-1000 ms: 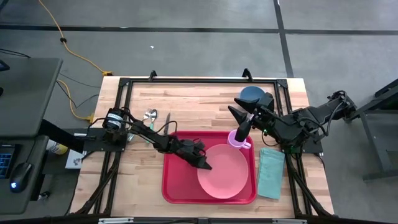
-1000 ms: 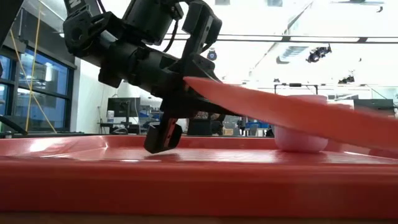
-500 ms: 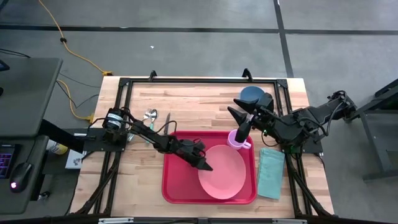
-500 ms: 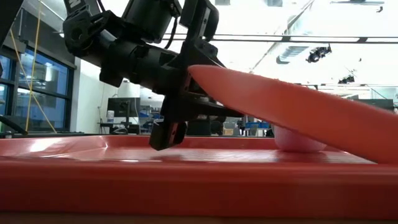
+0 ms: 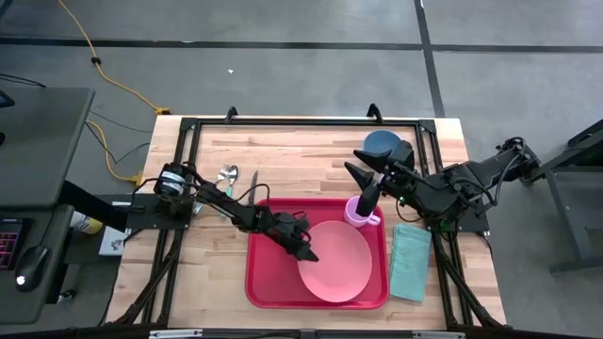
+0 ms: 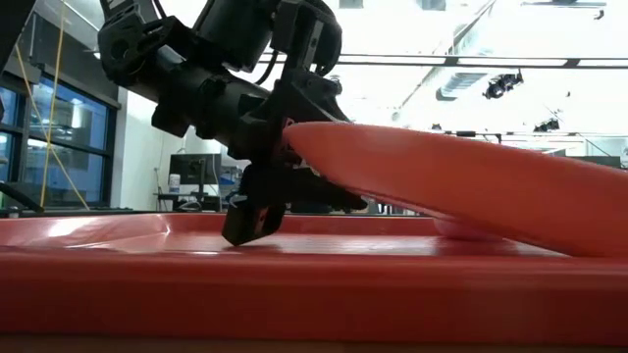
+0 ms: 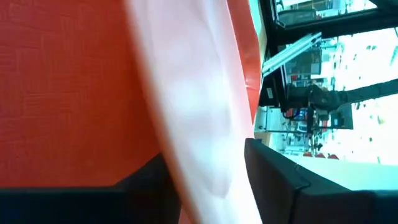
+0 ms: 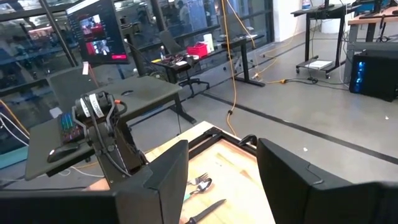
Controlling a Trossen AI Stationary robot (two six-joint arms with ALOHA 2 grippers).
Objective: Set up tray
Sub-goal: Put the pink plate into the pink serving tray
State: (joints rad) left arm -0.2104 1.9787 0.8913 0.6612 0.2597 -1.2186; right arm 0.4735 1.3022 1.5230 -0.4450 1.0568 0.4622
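Tray point(image 5: 268, 282), left claw point(image 5: 303, 250) (parted) straddling plate point(image 5: 336, 268)

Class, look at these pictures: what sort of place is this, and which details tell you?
Probably a robotics lab or workshop: desks with a monitor, cables across a bare concrete floor, and a framed wooden table with two robot arms.

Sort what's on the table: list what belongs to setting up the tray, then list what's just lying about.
In the job:
- red tray
- pink plate, one edge lifted, between the left end effector fingers
- pink cup on the tray, at the right end effector

Lying about, for now:
- green cloth
- blue bowl
- cutlery
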